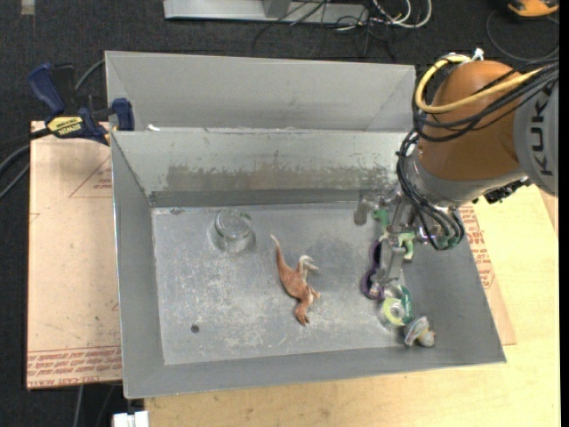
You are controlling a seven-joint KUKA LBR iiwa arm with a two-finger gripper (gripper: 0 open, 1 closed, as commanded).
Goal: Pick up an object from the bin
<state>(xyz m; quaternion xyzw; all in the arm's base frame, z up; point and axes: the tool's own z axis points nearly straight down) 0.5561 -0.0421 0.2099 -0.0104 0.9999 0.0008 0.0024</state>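
Note:
My gripper (394, 241) hangs below the orange wrist cover over the right part of the bin floor. Directly under and in front of it lies a small purple and dark object (374, 278). I cannot tell whether the gripper touches it. Just in front of that is a green and white ring-shaped piece (394, 309). A small pale toy figure (417, 333) sits near the bin's front right corner. An orange-brown toy dinosaur (298, 284) lies in the middle of the floor, to the left of the gripper.
A clear, round glass-like cup (233, 232) stands at the back left of the floor. The bin's sloped walls rise close behind and to the right of the gripper. The arm and its cables reach in from the right.

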